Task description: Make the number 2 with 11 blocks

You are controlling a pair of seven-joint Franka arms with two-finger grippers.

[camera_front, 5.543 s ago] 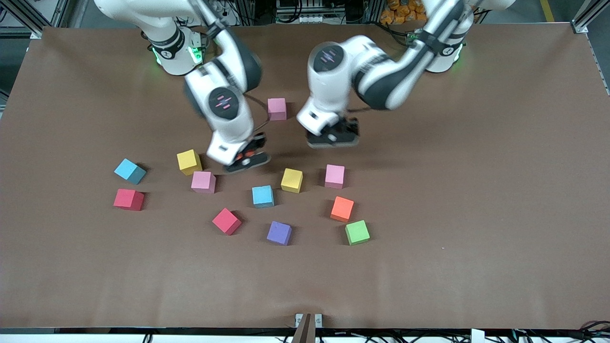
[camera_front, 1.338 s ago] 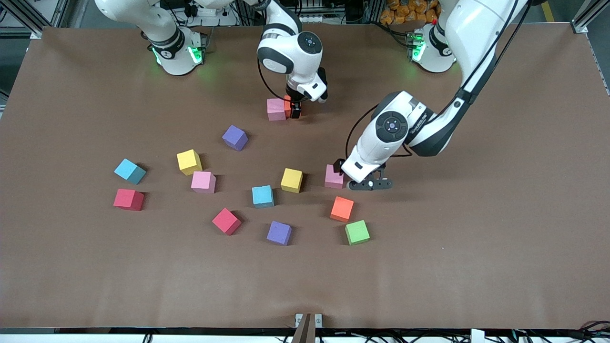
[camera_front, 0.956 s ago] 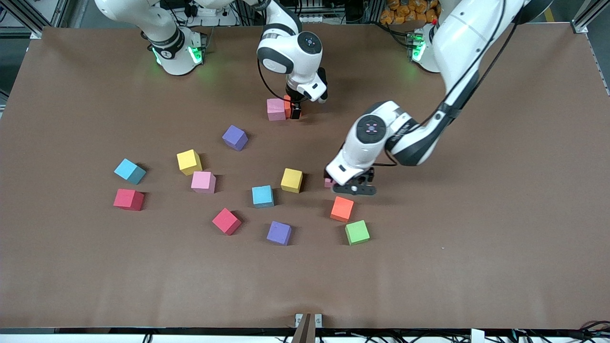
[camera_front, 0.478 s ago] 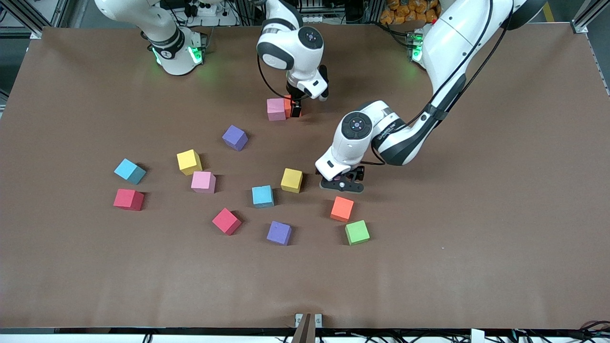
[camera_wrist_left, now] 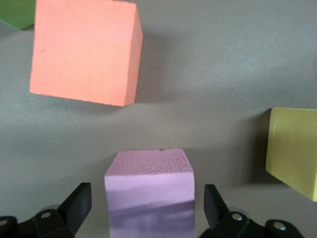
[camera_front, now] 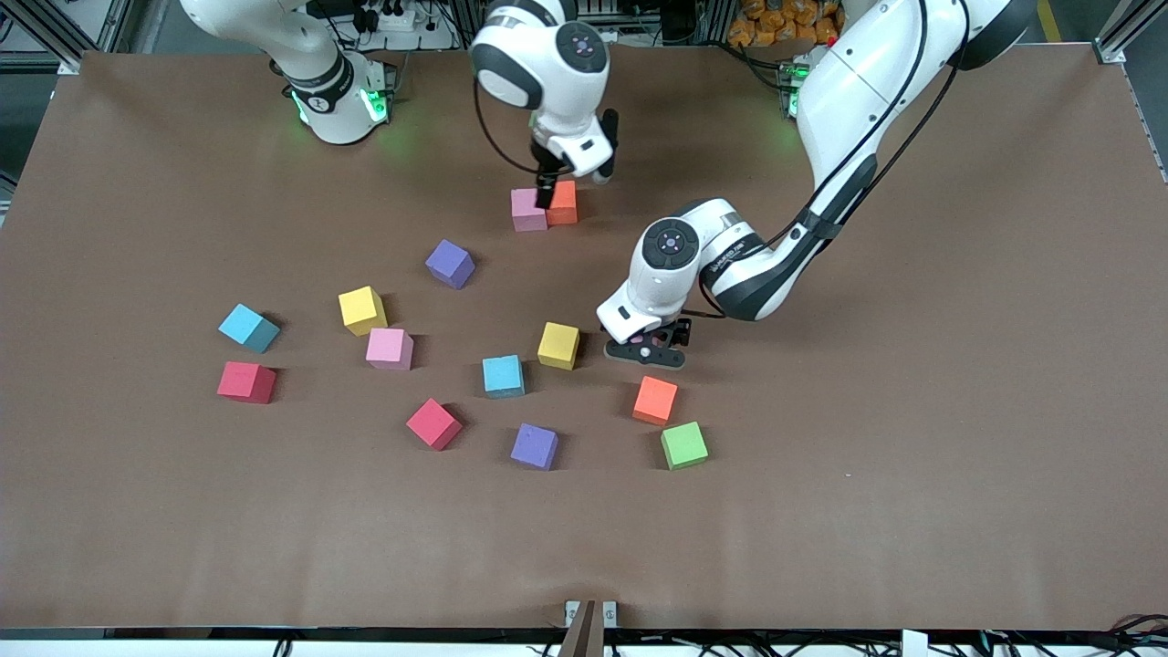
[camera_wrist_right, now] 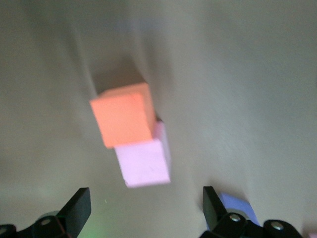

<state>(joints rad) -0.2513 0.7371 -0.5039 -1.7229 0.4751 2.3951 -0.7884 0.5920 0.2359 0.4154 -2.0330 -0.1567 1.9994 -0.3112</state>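
Loose blocks near the camera: a green block (camera_front: 683,445), a purple block (camera_front: 535,446) and a red block (camera_front: 433,423) lie closest. A little farther up sit an orange block (camera_front: 655,400), a light blue block (camera_front: 503,376) and a yellow block (camera_front: 557,345). None of them touch.

Left gripper (camera_front: 646,351): it is low over the table, farther from the camera than the orange block. Its jaws are spread wide. In the left wrist view a pink block (camera_wrist_left: 150,191) sits between the two fingers (camera_wrist_left: 78,203), with a gap on each side. It is not pinched yet.

Start of the number 2: nearer the robots' bases, a second pink block (camera_front: 526,209) and a second orange block (camera_front: 563,202) sit side by side, touching. That looks like the first two blocks of the top row.

Right gripper (camera_front: 570,178): it is up in the air over that pair. Its jaws are spread and hold nothing.

Step now: I think the left arm is about to pick up its pink block.

Next move: the jaws need to close gently on the pink block's sides, lift it straight up, and carry it to the pair without bumping the yellow block. The right arm should get out of the way first.
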